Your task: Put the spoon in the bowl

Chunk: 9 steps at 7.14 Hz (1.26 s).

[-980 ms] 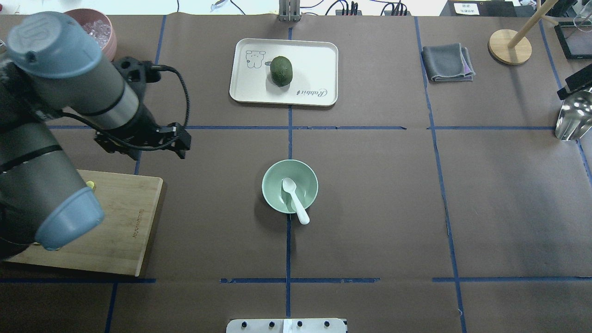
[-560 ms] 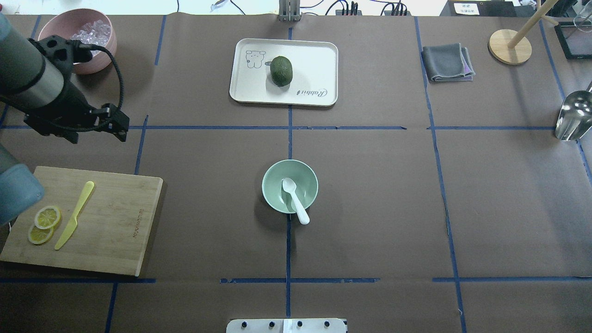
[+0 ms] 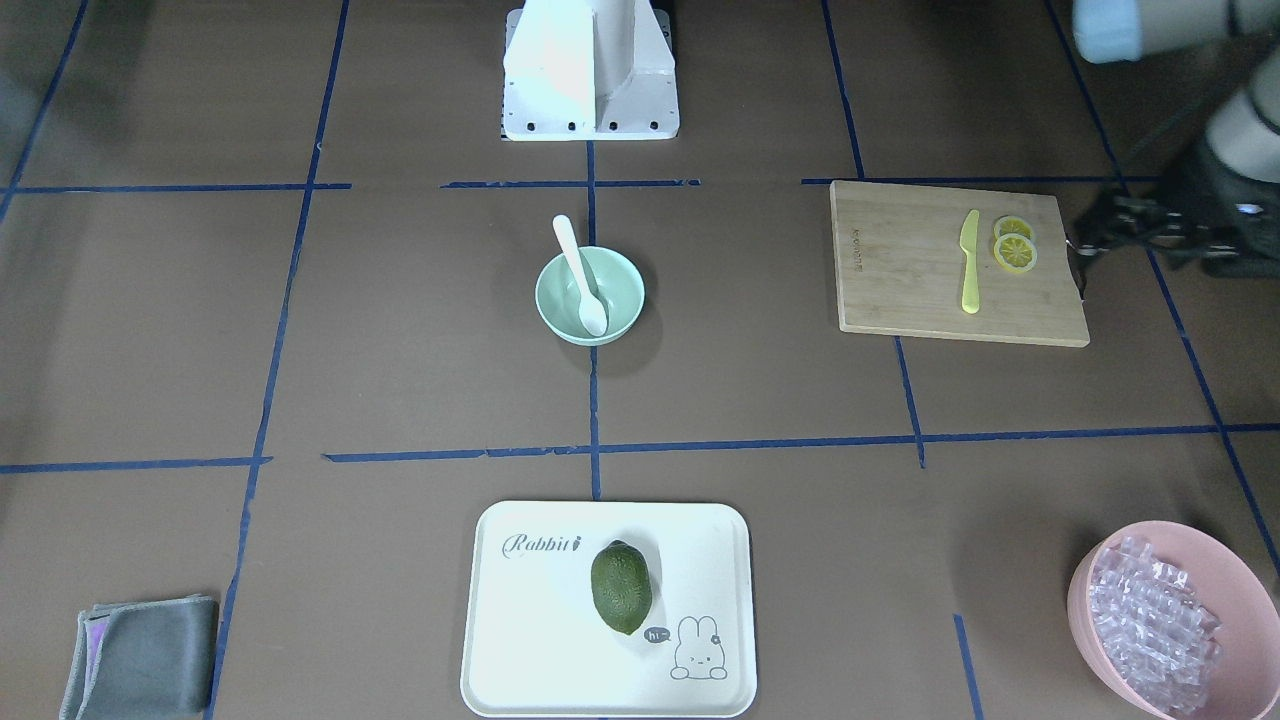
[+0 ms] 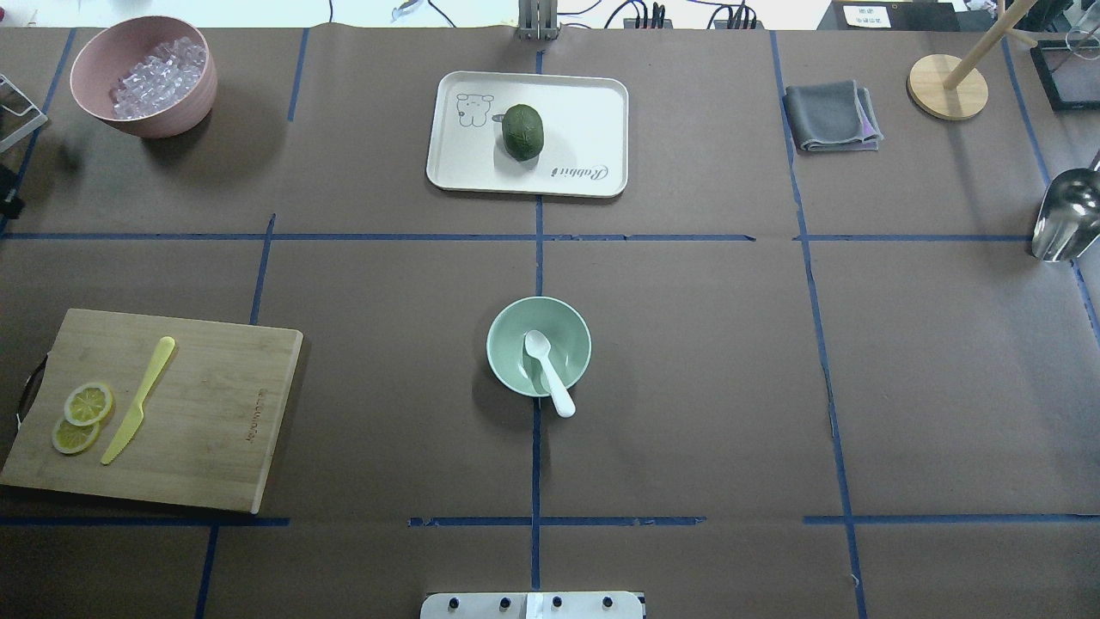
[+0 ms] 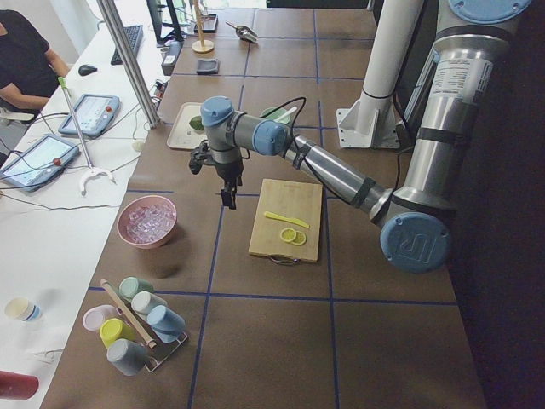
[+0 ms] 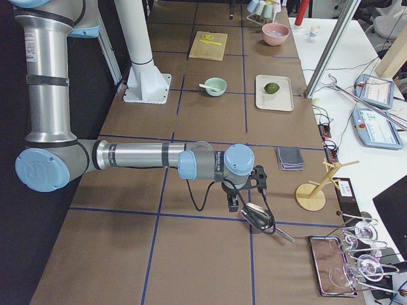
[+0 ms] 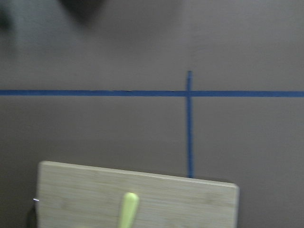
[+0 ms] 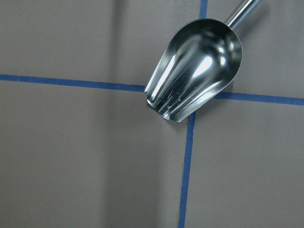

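In the overhead view, far left, we find a pink bowl (image 4: pixel 176 120) holding clear cubes (image 4: pixel 159 69). At 12 o'clock from the middle of the worktop (image 4: pixel 687 387), a white tray (image 4: pixel 584 112) carries one green fruit (image 4: pixel 523 131). At the centre sits the bowl (image 4: pixel 507 331) with the spoon (image 4: pixel 548 372) in it, scoop on the bottom and handle leaning over the rim at 5 o'clock.

The left claw (image 5: pixel 228 194) hangs out at the bowl's 9 o'clock, past a cutting board (image 4: pixel 215 413). The right claw (image 6: pixel 233 203) is out toward 3 o'clock, over a metal scoop (image 4: pixel 1066 219). Both are well apart from the spoon. Both are open.
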### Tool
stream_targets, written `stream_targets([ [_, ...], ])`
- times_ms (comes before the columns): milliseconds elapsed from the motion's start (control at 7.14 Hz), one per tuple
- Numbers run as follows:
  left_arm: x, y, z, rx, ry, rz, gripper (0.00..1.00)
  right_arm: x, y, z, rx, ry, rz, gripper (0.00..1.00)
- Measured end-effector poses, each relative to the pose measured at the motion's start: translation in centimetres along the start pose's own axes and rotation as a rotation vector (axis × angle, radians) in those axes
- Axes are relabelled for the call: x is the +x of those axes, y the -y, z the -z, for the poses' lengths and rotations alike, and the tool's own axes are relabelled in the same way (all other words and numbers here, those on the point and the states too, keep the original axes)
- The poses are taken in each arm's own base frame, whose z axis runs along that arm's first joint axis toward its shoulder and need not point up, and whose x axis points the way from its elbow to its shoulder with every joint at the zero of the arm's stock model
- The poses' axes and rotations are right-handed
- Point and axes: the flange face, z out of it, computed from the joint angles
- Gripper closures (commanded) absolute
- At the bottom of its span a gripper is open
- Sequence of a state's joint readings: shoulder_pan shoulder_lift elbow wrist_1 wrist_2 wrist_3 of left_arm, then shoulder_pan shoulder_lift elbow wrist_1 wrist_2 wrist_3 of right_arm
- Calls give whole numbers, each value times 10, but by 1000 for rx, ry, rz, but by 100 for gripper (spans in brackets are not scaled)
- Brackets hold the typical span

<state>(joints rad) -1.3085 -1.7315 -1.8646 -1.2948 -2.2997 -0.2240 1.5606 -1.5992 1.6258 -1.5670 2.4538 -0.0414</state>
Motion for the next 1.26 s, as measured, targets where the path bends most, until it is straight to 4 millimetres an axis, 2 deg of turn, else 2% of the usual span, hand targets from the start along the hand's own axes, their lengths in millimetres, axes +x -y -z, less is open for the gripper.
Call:
stream_targets([
  [140, -67, -3, -5, -19, -17, -17, 0, -2, 5, 2, 4, -4, -15, 0],
  [280, -130, -14, -14, -38, -30, -35, 0, -4, 11, 4, 10, -5, -18, 0],
  [420, -181, -32, -24, -54, -42, -41, 0, -6, 14, 6, 13, -7, -18, 0],
  [560, -210, -49, -34, -59, -51, -42, 0, -6, 15, 6, 14, -7, -17, 0],
  [700, -227, -66, -44, -57, -53, -40, 0, -6, 15, 6, 14, -7, -18, 0],
  [840, -236, -78, -51, -53, -54, -36, 0, -6, 15, 6, 14, -7, -18, 0],
  [1260, -246, -102, -62, -52, -77, -17, 0, -5, 15, 6, 13, -9, -21, 0],
])
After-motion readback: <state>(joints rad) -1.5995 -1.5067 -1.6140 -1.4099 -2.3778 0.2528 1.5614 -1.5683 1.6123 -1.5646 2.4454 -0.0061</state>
